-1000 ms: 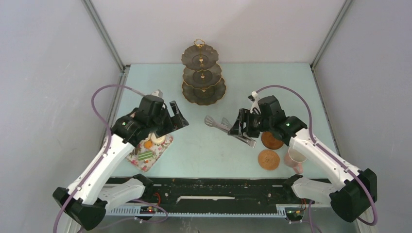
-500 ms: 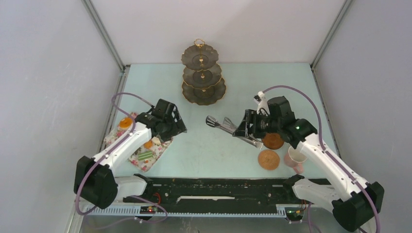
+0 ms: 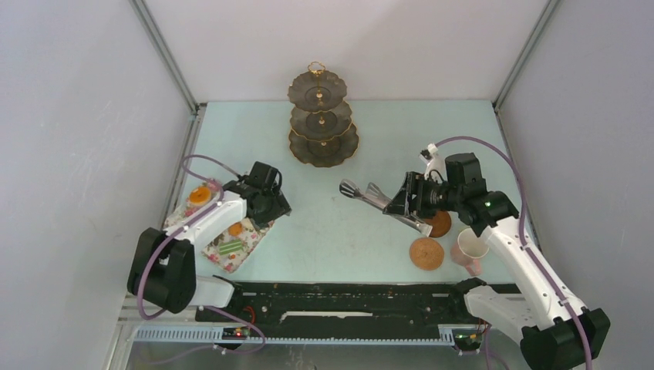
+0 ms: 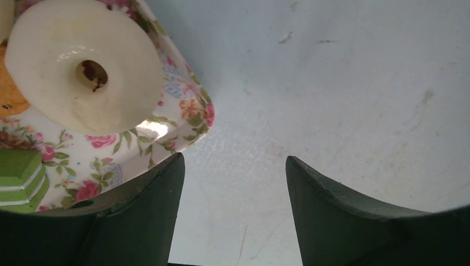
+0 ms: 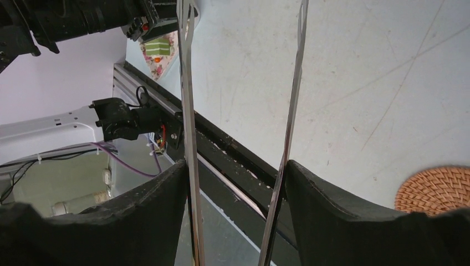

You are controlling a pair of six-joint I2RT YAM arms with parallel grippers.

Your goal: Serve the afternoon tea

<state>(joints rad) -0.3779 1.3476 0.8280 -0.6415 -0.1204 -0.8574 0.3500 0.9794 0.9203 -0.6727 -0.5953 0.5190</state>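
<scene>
Resting on the floral tray [image 4: 183,108] just beside the parted, empty left gripper [image 4: 234,163], the white doughnut [image 4: 83,66] looks light, stiff and slick (best pinched across its outer rim), while the right gripper [image 5: 235,166] clamps the 2 arms of the tongs [image 5: 185,83].

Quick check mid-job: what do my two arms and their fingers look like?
The left arm and right arm have white links with black joints and bases. A purple cable loops along each. The fingers are dark, broad and tapered.
</scene>
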